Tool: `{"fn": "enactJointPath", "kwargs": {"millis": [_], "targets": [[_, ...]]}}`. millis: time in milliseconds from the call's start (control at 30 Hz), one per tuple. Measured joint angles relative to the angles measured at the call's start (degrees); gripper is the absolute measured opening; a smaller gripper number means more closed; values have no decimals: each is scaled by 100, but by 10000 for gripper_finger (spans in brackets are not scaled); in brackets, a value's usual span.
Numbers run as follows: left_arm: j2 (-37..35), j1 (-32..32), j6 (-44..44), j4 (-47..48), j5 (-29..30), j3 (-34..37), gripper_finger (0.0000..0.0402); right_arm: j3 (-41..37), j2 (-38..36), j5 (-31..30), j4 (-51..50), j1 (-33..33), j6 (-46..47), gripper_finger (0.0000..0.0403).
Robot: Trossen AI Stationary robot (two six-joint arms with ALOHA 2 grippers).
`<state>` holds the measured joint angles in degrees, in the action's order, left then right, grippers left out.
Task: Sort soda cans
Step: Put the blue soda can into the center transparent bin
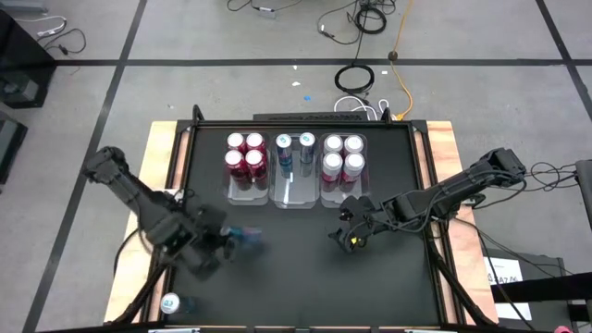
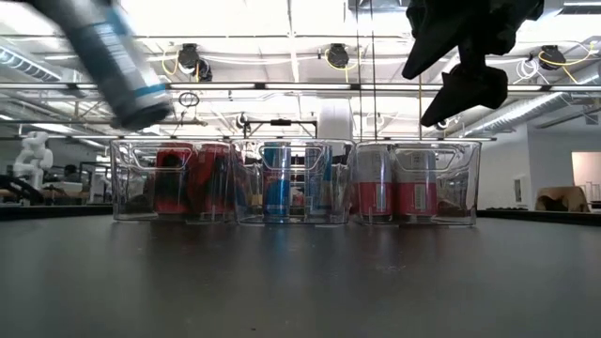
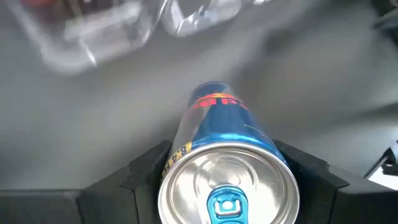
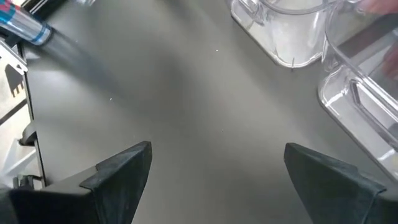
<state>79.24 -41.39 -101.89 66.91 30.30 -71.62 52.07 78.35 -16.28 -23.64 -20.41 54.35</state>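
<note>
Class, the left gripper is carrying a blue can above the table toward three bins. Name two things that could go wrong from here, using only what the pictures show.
1. The blue can is held tilted in the left gripper, so it could slip out or land on its side.
2. The middle bin already holds two blue cans at its far end, between partly filled neighbouring bins; a tilted can might clip a rim or knock those cans.
The right gripper hangs open near the bins, possibly in the way.

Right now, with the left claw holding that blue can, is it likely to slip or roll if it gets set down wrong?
The blue can is smooth, glossy metal, so it could slip in the left claw, which grips only its sides. It is round, so laid sideways it would probably roll on the flat table. Tall and narrow, it may tip if released tilted.
</note>
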Motion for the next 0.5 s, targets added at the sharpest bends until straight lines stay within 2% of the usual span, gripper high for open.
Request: {"fn": "enactJointPath", "kwargs": {"millis": [267,367,500], "targets": [[0,2008,3782,-388,-157,-1272,264,-2,9,-34,3,5,4,359],[-6,2939,5053,-510,-555,-1606,265,-2,9,-43,7,5,200,359],[79,4191,6572,-980,-1597,-1762,266,-2,11,-238,9,3,487,359]]}}
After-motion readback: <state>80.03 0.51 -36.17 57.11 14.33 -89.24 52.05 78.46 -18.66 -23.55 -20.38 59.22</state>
